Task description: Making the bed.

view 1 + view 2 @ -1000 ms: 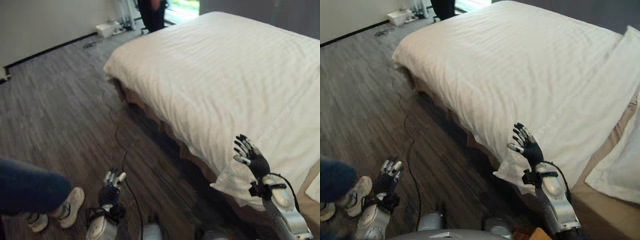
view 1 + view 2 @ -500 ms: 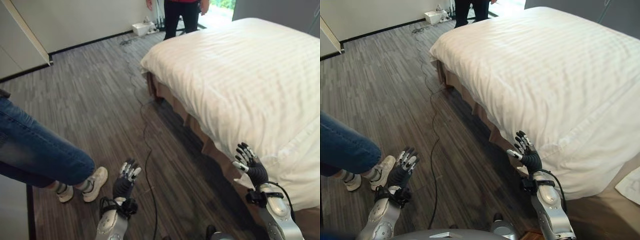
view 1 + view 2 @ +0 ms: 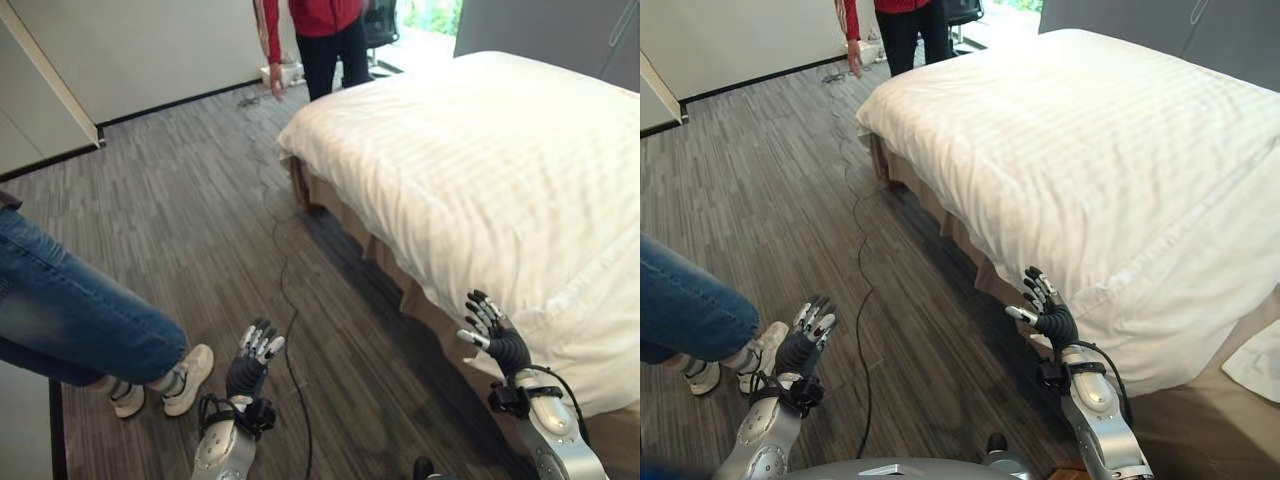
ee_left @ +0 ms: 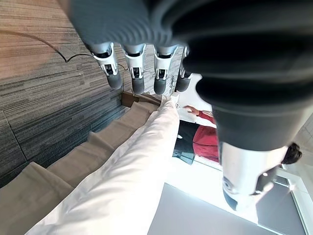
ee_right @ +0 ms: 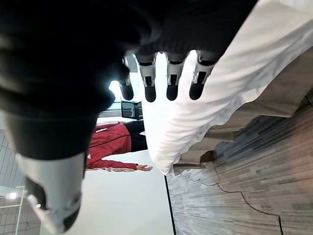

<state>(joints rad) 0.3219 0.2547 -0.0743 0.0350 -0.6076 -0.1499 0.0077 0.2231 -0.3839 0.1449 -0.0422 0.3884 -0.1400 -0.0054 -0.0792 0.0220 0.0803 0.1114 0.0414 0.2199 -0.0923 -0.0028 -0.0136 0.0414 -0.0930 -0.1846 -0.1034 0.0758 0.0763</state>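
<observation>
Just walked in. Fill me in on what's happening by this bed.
A humanoid robot stands at the side of a bed, holding nothing. Its right hand is raised, fingers straight, next to the near corner of the white duvet, which is spread over the mattress and hangs down the side. Its left hand hangs open over the wood floor. A person in jeans stands close on the robot's left, and a person in a red top stands at the far end of the bed.

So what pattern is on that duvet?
The duvet is white with faint woven stripes running across it, clearest in the right eye view.
</observation>
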